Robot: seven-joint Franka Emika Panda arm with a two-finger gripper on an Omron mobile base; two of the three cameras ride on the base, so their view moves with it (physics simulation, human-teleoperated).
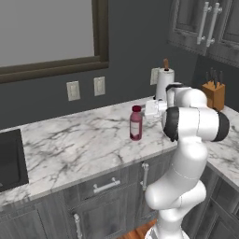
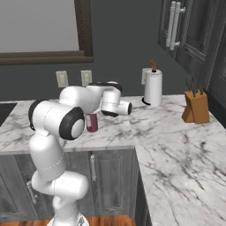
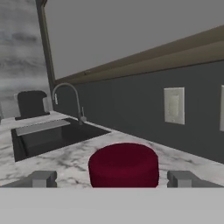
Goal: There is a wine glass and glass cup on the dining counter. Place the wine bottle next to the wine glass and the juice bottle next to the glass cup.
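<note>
The juice bottle (image 1: pixel 136 123), pink-red with a dark red cap, stands upright on the marble worktop (image 1: pixel 74 140) with grey cabinets below. In the right base view the juice bottle (image 2: pixel 92 123) is partly hidden behind my arm. My gripper (image 1: pixel 145 110) reaches in sideways from the bottle's right at cap height. In the hand view the dark red cap (image 3: pixel 124 165) sits between my gripper's (image 3: pixel 113 178) two fingertips, which stand wide apart and clear of it, so the gripper is open. The wine bottle, wine glass, glass cup and dining counter are out of view.
A paper towel roll (image 1: pixel 164 83) stands against the back wall to the right, and a wooden knife block (image 1: pixel 214 93) sits in the corner. A dark sink (image 3: pixel 48 135) with a faucet (image 3: pixel 70 100) lies beyond the bottle. Wall outlets (image 1: pixel 73 90) and upper cabinets (image 1: pixel 205 23) line the wall.
</note>
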